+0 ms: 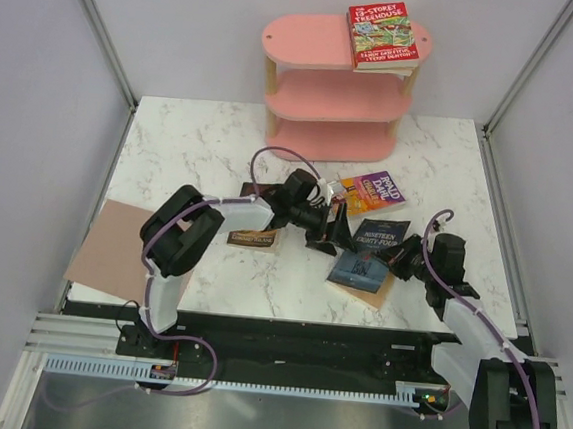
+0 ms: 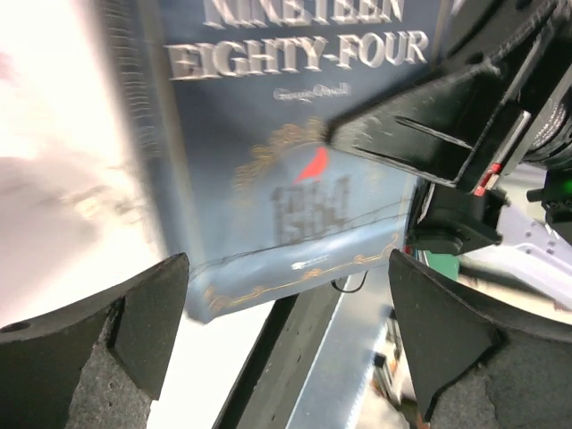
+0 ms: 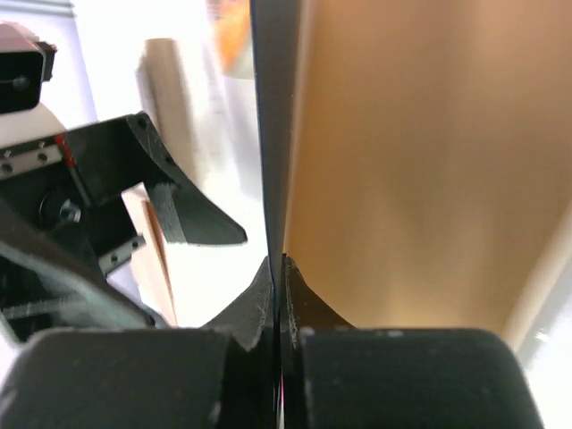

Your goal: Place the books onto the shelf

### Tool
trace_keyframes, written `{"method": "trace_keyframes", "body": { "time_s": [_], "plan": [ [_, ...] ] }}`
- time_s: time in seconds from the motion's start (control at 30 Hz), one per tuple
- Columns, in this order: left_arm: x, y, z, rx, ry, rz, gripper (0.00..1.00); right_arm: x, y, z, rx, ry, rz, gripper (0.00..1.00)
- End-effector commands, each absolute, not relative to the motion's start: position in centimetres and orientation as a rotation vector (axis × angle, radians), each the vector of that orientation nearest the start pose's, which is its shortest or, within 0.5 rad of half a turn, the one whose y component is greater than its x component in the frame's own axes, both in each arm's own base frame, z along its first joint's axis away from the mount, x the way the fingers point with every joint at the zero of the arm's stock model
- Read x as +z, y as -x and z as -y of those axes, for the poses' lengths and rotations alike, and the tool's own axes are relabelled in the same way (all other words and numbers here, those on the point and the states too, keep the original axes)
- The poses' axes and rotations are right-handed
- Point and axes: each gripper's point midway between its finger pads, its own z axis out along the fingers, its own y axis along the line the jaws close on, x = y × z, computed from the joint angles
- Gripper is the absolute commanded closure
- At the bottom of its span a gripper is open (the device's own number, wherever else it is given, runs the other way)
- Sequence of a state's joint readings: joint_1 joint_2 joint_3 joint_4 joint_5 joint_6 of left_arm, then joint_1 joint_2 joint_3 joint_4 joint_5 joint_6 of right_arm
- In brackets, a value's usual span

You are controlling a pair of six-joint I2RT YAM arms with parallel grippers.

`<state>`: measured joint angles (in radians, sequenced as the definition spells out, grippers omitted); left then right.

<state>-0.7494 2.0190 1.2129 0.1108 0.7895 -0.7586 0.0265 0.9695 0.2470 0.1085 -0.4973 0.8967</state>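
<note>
One floppy dark blue paperback (image 2: 295, 161), best held near its spine, is clenched by the right end effector (image 3: 278, 268). The left end effector (image 2: 288, 273) is spread open.

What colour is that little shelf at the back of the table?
The shelf is pink, with pale wooden supports; the overhead view shows it best.
</note>
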Motion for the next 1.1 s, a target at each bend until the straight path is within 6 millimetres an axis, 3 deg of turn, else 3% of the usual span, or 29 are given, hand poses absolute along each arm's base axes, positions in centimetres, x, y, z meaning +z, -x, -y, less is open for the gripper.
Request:
{"method": "trace_keyframes", "body": {
  "time_s": [0.0, 0.2, 0.47, 0.67, 0.77, 0.93, 1.07],
  "plan": [
    [9.7, -27.0, 38.4, -1.475, -0.479, -2.471, 0.01, 13.9, -27.4, -12.9, 1.123, -0.471, -2.025, 1.0],
    [8.0, -25.5, 38.7, -1.65, -0.467, -2.476, 0.01, 17.5, -27.8, -13.9, 1.219, -0.408, -1.961, 1.0],
    [9.0, -25.0, 40.8, -1.903, -0.492, -2.307, 0.01, 21.6, -28.1, -14.7, 1.311, -0.344, -1.881, 1.0],
    [10.5, -24.4, 41.3, -2.043, -0.487, -2.174, 0.01, 22.8, -28.0, -15.2, 1.372, -0.33, -1.854, 0.99],
    [11.1, -24.2, 41.4, -2.126, -0.453, -2.112, 0.02, 21.1, -27.4, -15.3, 1.359, -0.34, -1.917, 0.97],
    [11.1, -23.8, 41.5, -2.226, -0.401, -2.087, 0.03, 14.5, -25.0, -14.9, 1.289, -0.411, -2.113, 0.91],
    [11.5, -23.4, 42.2, -2.235, -0.44, -2.072, 0.03, 11.4, -23.2, -14.6, 1.275, -0.475, -2.163, 0.87]
  ]
}}
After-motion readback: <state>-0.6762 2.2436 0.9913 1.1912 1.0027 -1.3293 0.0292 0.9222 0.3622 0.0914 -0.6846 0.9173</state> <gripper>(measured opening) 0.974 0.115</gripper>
